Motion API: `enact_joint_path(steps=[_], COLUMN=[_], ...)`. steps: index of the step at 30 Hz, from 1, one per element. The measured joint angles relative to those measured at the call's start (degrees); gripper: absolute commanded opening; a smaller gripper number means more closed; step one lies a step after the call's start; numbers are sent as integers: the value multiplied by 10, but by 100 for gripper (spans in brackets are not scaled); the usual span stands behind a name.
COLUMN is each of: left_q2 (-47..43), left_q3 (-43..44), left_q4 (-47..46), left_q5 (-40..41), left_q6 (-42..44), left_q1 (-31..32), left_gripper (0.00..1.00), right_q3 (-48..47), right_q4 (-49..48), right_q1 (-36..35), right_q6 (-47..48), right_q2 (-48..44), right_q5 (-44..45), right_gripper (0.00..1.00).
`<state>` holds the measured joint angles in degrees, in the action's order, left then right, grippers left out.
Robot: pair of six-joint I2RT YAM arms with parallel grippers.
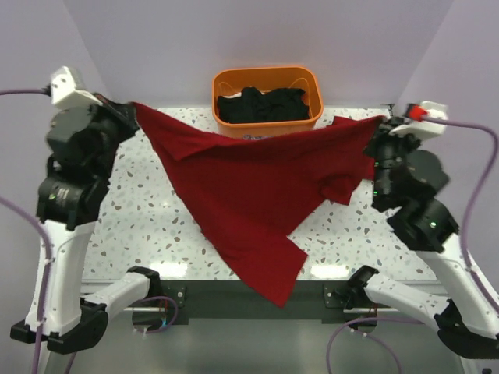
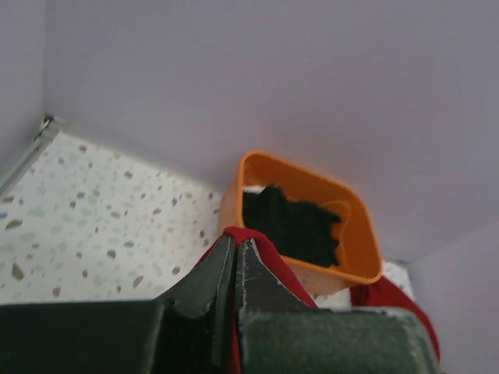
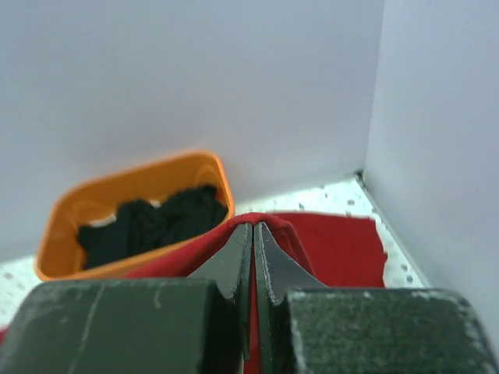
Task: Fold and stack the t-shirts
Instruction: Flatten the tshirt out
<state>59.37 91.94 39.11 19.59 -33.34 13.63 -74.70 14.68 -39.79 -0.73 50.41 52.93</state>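
Left gripper point(image 1: 134, 110) and right gripper point(image 1: 382, 125) are each clenching an opposite edge of the dark-red soft cloth t-shirt point(image 1: 257, 183) — it is sagging between them over the speckled white table point(image 1: 140, 218), one corner drooping past the near edge. No fold is showing yet, so folding and stacking are waiting — dark garments point(image 1: 261, 105) are lying in the orange plastic basket point(image 1: 265, 72) just behind.

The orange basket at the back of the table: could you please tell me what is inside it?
Crumpled black cloth lies inside the orange basket. Whatever is under that cloth, and the basket's floor, is covered. The red t-shirt hides part of its front wall.
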Motion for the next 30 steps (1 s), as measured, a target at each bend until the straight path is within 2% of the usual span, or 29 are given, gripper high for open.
enact_joint_path(steps=[8, 11, 17, 21, 26, 30], left_q2=[29, 17, -42, -51, -45, -30], left_q3=[328, 389, 407, 414, 413, 400], left_q4=[44, 47, 44, 42, 42, 28], left_q5=[-30, -43, -82, -103, -107, -95], left_q6=[47, 57, 59, 59, 60, 70], left_q1=[0, 0, 0, 0, 0, 0], left_gripper=[0, 0, 0, 0, 0, 0], right_q3=[-235, -290, -360, -370, -366, -336], right_q4=[37, 73, 156, 195, 220, 219], right_q1=[0, 0, 3, 18, 27, 27], right_q6=[39, 31, -15, -42, -54, -55], right_q2=[-30, -47, -75, -85, -87, -87], right_q5=[-87, -136, -240, -286, -290, -251], right_gripper=[0, 0, 0, 0, 0, 0])
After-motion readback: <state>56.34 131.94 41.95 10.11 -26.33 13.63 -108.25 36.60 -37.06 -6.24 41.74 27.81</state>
